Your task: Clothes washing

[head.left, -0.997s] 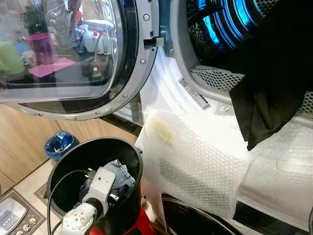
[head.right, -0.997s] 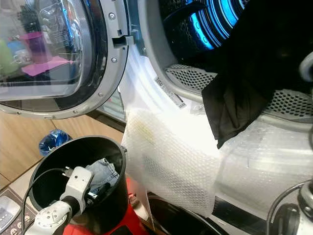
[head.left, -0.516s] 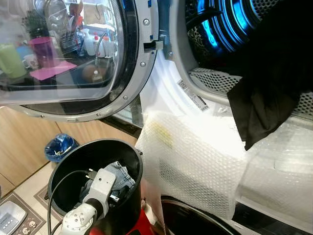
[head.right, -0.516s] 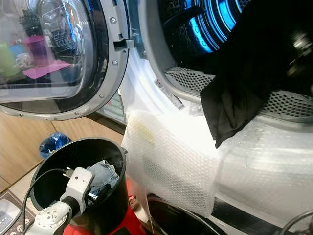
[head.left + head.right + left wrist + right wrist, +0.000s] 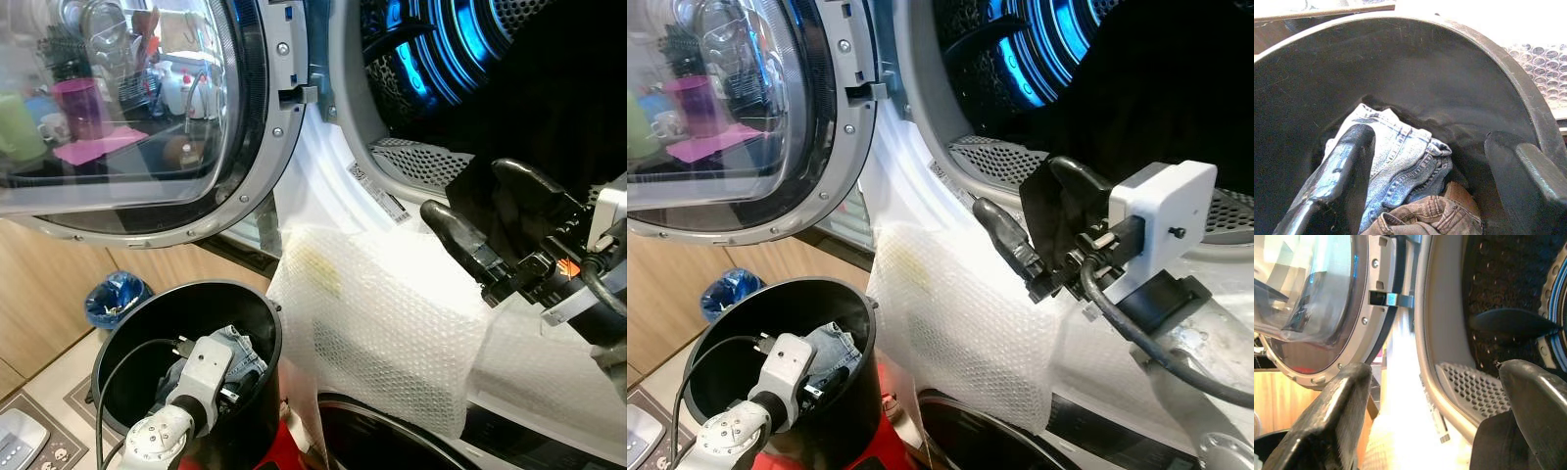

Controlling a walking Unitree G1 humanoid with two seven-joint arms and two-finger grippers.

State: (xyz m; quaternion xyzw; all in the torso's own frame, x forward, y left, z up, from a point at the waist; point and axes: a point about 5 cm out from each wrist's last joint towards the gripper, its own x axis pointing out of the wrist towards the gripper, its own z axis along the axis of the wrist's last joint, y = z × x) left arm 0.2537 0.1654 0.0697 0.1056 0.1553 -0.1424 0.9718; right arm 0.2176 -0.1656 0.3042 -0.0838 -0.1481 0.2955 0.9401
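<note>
**Loading the drum: dark cloth at the lip, denim next**

In front of me the washing machine door (image 5: 147, 108) stands swung wide, the drum (image 5: 460, 49) glows blue inside, and bubble wrap (image 5: 392, 323) drapes the front below the opening. My right gripper (image 5: 490, 211) hovers at the drum's lip with its fingers spread, empty; a black garment (image 5: 1048, 211) lies just beside it on the perforated rim. I'd push that cloth deeper so nothing hangs over the seal. My left gripper (image 5: 1425, 171) sits inside the black bin (image 5: 245, 304), fingers apart on either side of the jeans (image 5: 1396, 156), with a brown garment (image 5: 1425, 218) beneath. I'd close on a thick denim fold, then lift straight up clear of the rim.
</note>
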